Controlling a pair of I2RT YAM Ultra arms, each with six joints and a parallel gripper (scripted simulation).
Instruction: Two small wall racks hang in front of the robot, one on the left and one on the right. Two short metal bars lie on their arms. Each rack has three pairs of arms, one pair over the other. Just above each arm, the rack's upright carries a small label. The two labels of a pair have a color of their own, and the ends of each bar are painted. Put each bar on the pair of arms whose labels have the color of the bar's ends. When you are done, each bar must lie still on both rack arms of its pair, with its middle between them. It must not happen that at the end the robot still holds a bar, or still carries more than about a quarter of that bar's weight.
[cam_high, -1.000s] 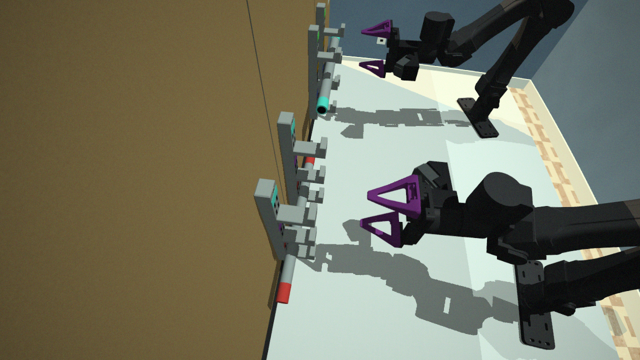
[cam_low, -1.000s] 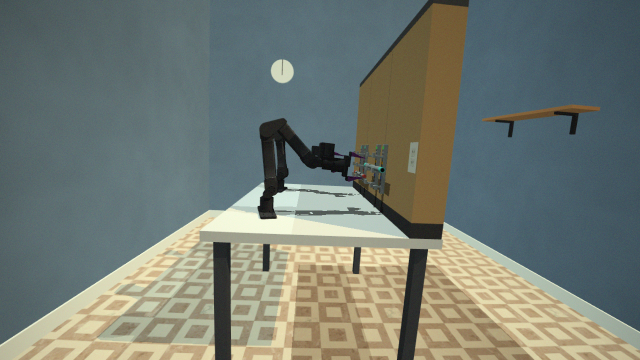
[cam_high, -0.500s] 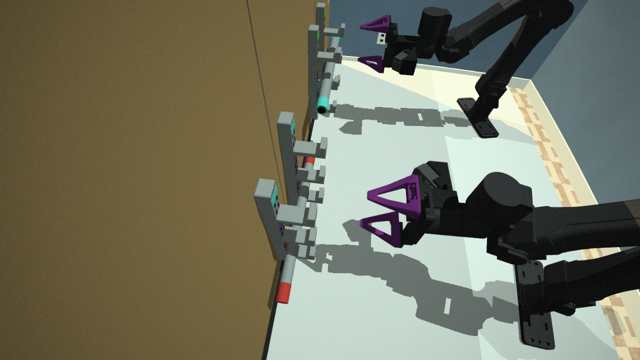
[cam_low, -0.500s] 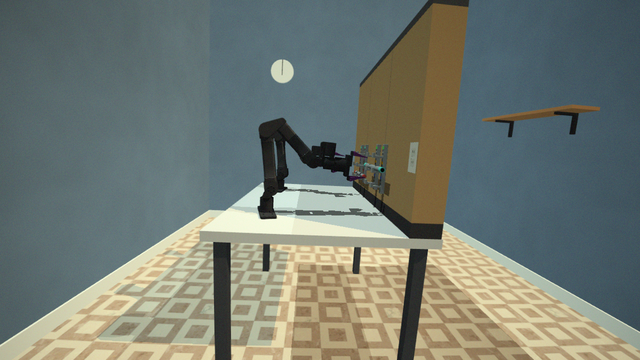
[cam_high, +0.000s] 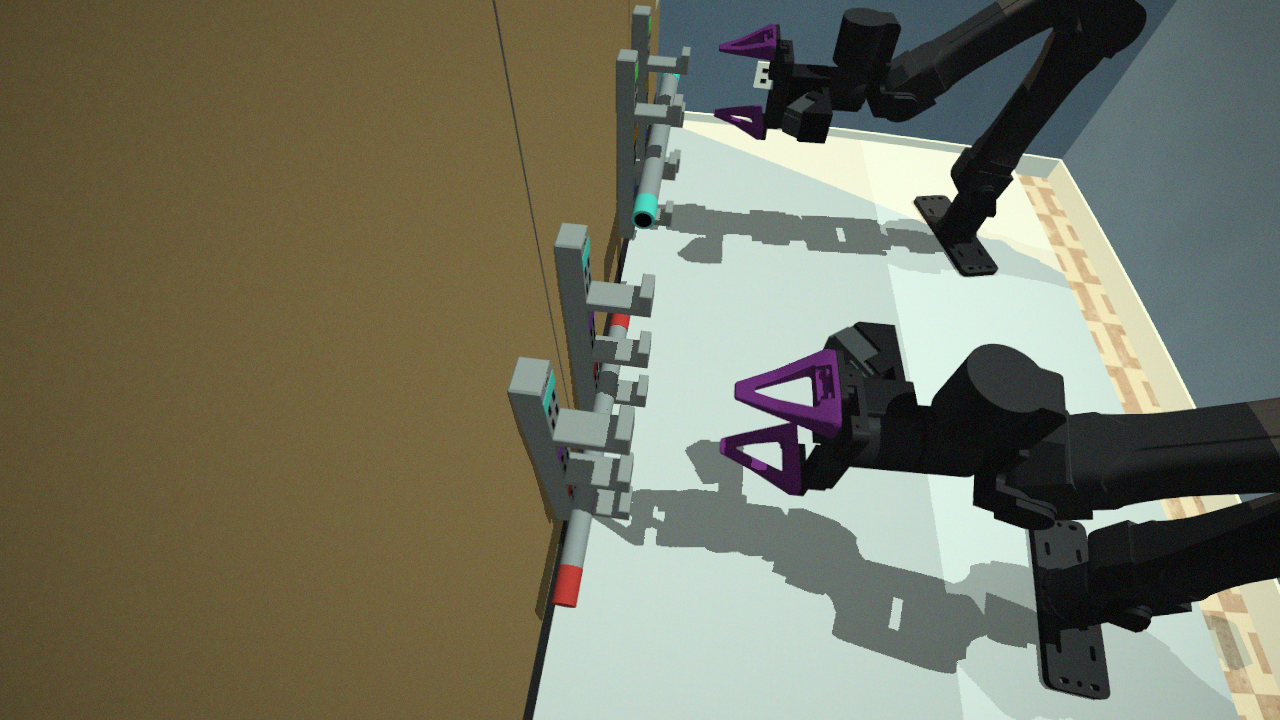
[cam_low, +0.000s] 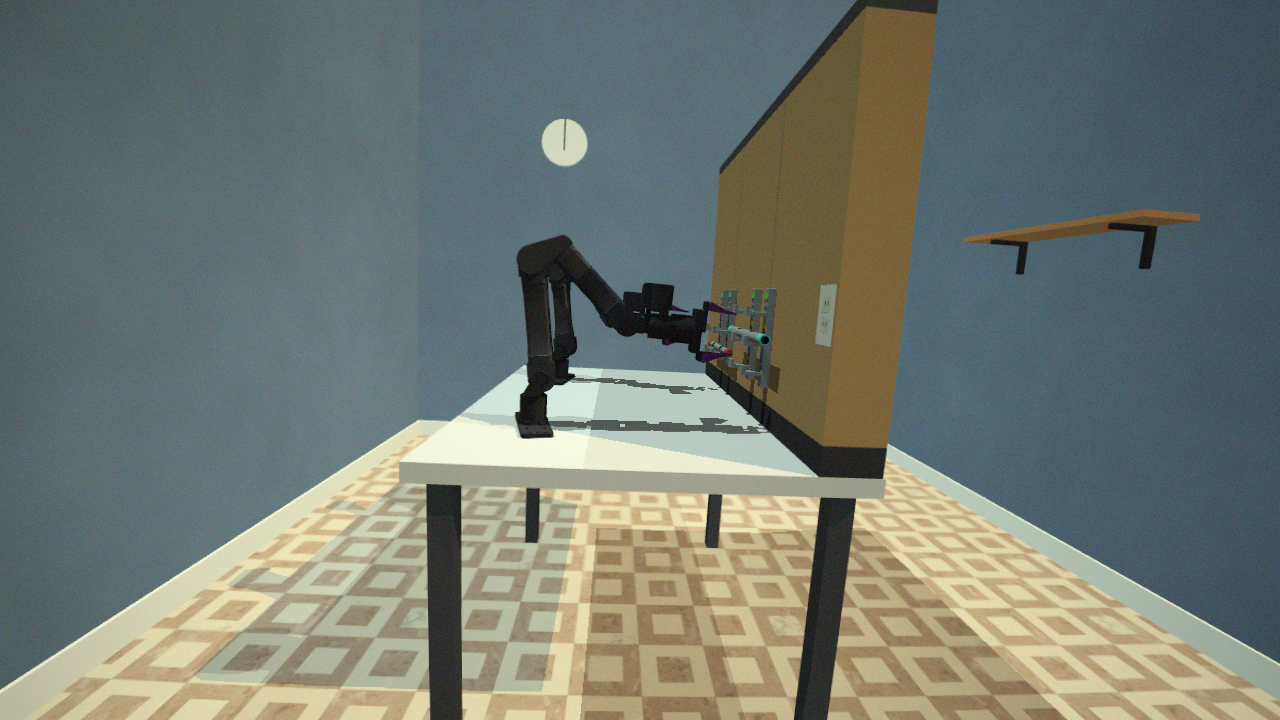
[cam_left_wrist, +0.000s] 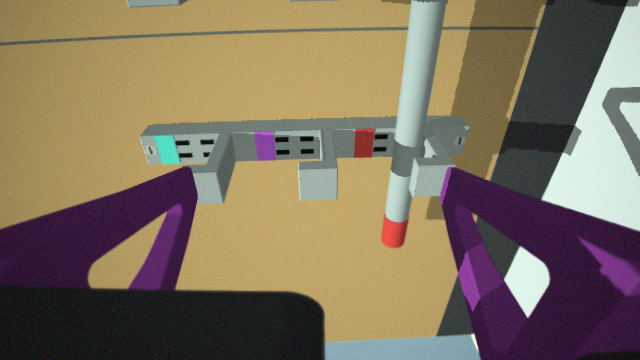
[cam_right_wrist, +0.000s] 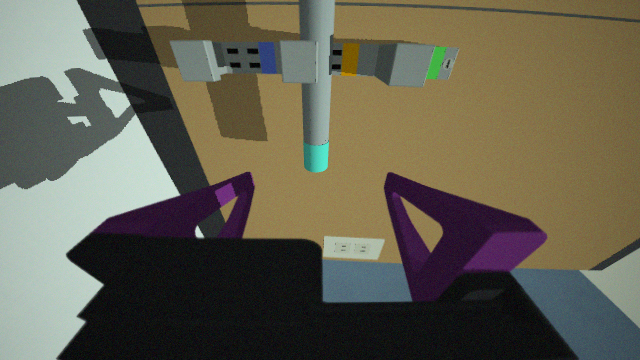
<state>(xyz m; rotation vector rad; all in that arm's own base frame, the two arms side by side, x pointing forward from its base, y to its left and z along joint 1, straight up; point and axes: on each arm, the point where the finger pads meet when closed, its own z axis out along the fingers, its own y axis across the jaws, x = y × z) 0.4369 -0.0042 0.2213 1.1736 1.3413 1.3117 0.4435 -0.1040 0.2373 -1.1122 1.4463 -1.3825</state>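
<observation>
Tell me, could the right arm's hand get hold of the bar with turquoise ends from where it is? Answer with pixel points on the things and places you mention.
Probably, yes: the right hand (cam_high: 720, 82) (cam_right_wrist: 319, 179) is open and empty, and the bar's (cam_high: 656, 150) (cam_right_wrist: 316, 117) turquoise tip shows between its fingers, with nothing blocking.

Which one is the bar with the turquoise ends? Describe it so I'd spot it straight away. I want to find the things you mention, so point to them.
Find the tan wall panel (cam_high: 268, 358) (cam_low: 805, 223) (cam_right_wrist: 500, 150) standing along the table's edge. On the rack farther from the top camera, a gray bar (cam_high: 657, 147) (cam_low: 744, 334) (cam_right_wrist: 316, 110) lies across the middle arms. Its ends are turquoise; the other bar's are red.
</observation>
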